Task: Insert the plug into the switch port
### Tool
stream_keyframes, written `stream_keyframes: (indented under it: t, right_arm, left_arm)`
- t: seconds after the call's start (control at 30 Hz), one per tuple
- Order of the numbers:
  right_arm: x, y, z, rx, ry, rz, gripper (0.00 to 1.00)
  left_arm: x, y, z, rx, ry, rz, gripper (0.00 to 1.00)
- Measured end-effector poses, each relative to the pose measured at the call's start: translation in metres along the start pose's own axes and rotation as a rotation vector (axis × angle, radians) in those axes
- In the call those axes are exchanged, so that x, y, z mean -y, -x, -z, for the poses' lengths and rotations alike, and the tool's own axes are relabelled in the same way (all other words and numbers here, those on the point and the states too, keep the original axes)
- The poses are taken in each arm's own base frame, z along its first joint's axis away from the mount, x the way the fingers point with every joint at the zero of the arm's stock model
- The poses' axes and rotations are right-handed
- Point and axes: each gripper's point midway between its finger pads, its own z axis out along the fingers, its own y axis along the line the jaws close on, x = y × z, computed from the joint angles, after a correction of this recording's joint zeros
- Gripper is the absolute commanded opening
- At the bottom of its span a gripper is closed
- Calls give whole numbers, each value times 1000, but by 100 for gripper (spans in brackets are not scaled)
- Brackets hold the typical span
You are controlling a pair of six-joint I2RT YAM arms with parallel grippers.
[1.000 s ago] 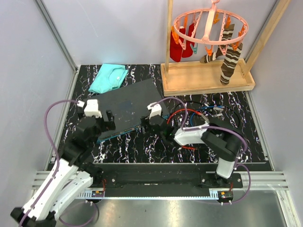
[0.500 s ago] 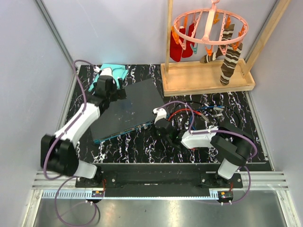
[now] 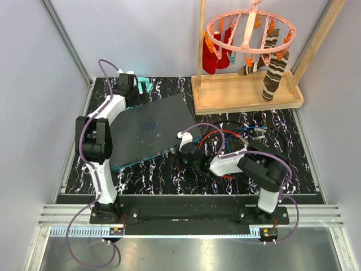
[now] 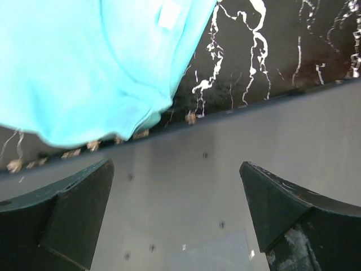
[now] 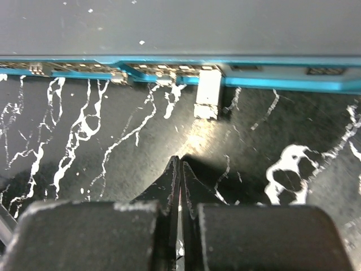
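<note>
plug juts from the teal edge of the switch; right pincer pinched together, empty; left pincer wide.

No text, label, brand, number or sign is legible in any view: the white tag on the cloth is too blurred to read, and the switch shows no readable marking.
</note>
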Motion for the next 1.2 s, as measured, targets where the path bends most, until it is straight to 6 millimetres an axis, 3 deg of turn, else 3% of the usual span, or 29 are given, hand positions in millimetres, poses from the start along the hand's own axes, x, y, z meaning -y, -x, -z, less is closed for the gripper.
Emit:
stream_keyframes:
  t: [0.33, 0.63, 1.2]
  right_arm:
    - [-4, 2, -6, 12, 15, -20, 0]
    - [7, 10, -8, 53, -60, -35, 0]
    - [13, 34, -33, 69, -76, 40, 0]
  left_arm:
    - [-5, -7, -59, -77, 11, -10, 99]
    - [-5, -13, -57, -126, 1, 21, 99]
    - [4, -19, -58, -166, -72, 13, 99]
